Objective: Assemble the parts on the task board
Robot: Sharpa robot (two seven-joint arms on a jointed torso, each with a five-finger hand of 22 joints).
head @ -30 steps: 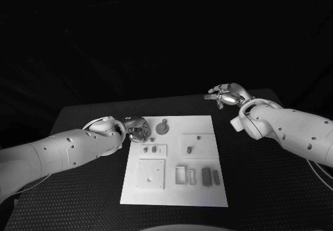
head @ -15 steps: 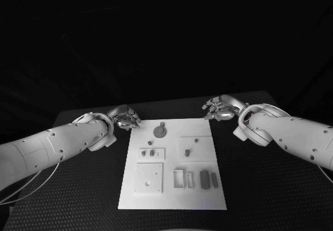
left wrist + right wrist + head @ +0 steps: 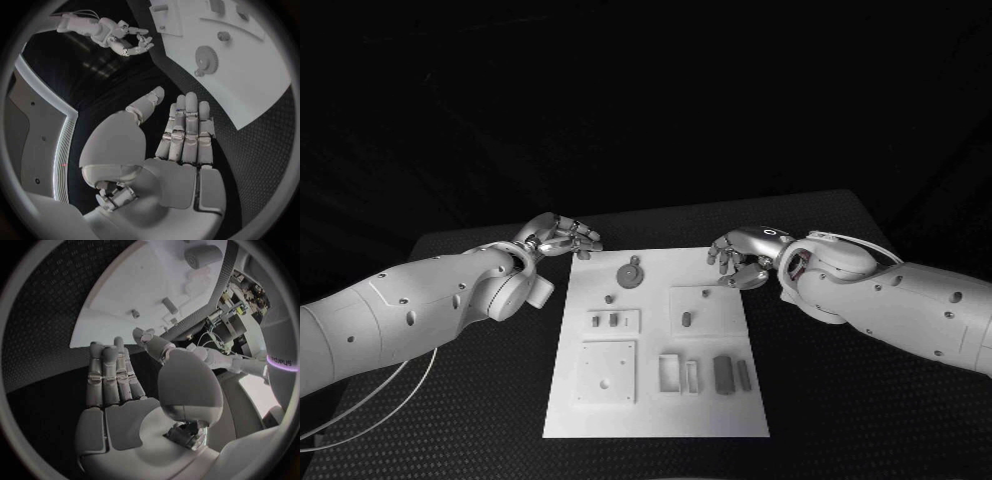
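A: Where's the task board (image 3: 661, 400)?
B: Middle of the black desk (image 3: 473, 400), long side running near to far. Parts on it: a round gear-like part (image 3: 632, 273) at the far end, small pegs (image 3: 604, 320) on a raised square left of centre, two pegs (image 3: 687, 319) on the square to its right, upright bars (image 3: 723, 372) in the near right area.

A: Left hand (image 3: 561, 238)?
B: Just off the board's far left corner, over the desk, not touching the board. The gear-like part sits near it, to its right and a bit nearer. In the left wrist view the fingers (image 3: 187, 127) lie straight and side by side, thumb off to the side, palm bare. Released, nothing in it.

A: Right hand (image 3: 740, 258)?
B: At the board's far right corner, fingers pointing down over the board's edge. Can't tell if it touches. The two pegs are nearer and to its left. The right wrist view shows flat extended fingers (image 3: 109, 375) with nothing between them, so released too.

A: Arms?
B: Both come in from the sides and angle toward the far end of the board, hands well apart with the gear-like part between them.
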